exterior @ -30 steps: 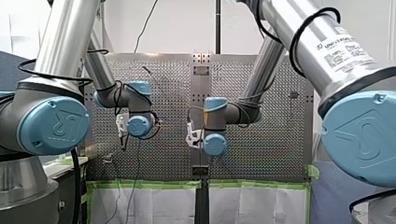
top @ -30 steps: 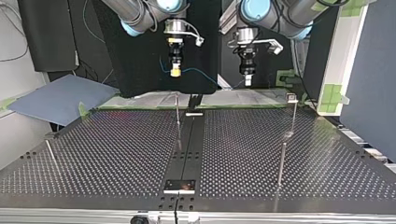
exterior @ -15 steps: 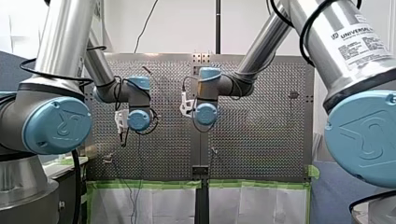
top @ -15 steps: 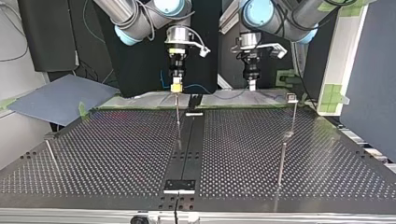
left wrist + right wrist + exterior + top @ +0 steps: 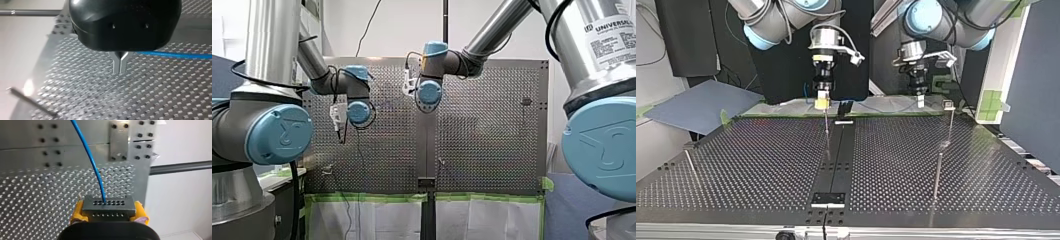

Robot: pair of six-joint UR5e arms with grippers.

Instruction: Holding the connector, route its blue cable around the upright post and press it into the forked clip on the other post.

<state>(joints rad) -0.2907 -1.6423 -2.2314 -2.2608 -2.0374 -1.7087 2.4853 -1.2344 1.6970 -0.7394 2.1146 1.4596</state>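
While my right gripper (image 5: 109, 213) clamps the connector (image 5: 108, 205) in yellow pads near the upright post (image 5: 826, 131), its blue cable (image 5: 91, 162) passes beside my left gripper (image 5: 120, 67), fingers drawn together, nearer the forked clip (image 5: 948, 104) at the top view's right.
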